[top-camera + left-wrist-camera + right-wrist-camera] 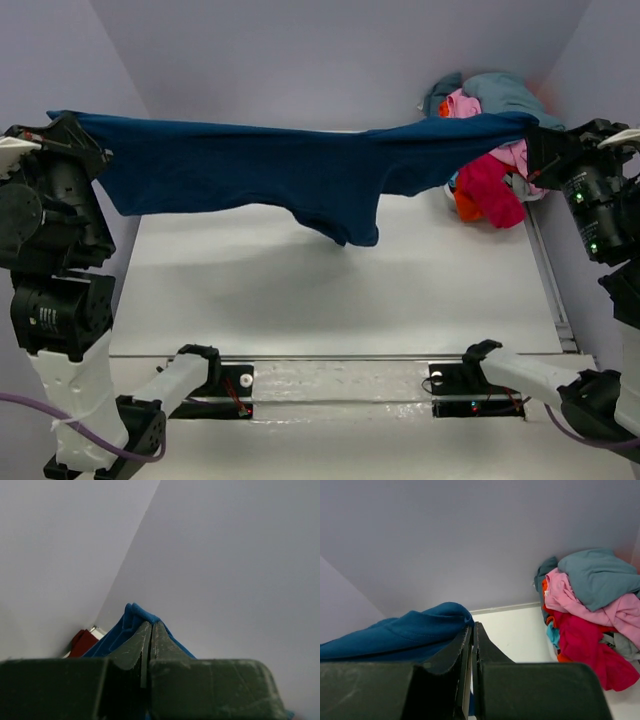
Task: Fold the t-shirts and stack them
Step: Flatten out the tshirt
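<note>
White tabletop (300,300) fills the middle of the top view, with pale walls on three sides. A blue t-shirt (280,170) is stretched in the air above it, running across the upper half of the frame from the left edge to the upper right. Its middle sags and one fold hangs lowest near the centre, clear of the tabletop. A loose pile of t-shirts (490,150) lies at the upper right corner: grey-teal on top, then pink, red and orange. The left tool (62,132), at the upper left, has its fingers pressed together on one end of the blue t-shirt, with cloth bunched between the tips in the wrist view (151,630). The right tool (540,142), just in front of the pile, pinches the other end likewise (472,630).
</note>
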### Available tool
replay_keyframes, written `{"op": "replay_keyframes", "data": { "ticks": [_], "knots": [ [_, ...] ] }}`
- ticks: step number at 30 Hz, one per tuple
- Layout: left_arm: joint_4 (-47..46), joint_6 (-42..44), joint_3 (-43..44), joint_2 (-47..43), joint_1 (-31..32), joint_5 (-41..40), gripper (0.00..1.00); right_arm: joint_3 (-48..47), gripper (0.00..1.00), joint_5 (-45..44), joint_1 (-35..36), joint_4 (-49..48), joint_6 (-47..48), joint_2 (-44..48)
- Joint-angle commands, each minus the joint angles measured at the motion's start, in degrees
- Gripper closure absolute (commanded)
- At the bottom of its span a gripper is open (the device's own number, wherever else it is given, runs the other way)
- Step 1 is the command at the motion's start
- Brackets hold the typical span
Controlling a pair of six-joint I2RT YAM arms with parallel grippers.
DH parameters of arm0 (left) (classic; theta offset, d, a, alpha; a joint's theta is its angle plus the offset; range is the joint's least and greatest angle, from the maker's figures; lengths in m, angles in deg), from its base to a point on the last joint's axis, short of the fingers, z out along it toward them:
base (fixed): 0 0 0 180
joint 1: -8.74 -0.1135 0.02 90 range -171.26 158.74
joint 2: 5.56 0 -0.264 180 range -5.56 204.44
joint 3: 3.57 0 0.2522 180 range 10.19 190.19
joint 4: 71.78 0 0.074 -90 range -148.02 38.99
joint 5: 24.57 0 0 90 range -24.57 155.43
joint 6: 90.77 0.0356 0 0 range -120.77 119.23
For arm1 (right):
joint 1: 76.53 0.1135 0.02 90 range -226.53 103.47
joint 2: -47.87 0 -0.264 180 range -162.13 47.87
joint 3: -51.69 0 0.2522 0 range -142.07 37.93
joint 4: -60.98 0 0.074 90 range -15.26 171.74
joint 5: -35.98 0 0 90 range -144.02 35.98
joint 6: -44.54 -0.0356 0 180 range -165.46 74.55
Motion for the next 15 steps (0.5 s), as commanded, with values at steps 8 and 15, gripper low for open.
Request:
{"op": "replay_keyframes", "data": {
  "ticks": [8,15],
  "knots": [
    [-0.9,1.6,-5.8,-8.0,0.0,-5.0,0.94,-1.1,0.93,-1.8,0.1,-1.2,2.1,7.0],
    [-0.8,2.6,-6.7,-8.5,0.0,-6.1,0.94,-2.6,0.93,-3.3,0.1,-2.0,3.4,8.8]
  ]
}}
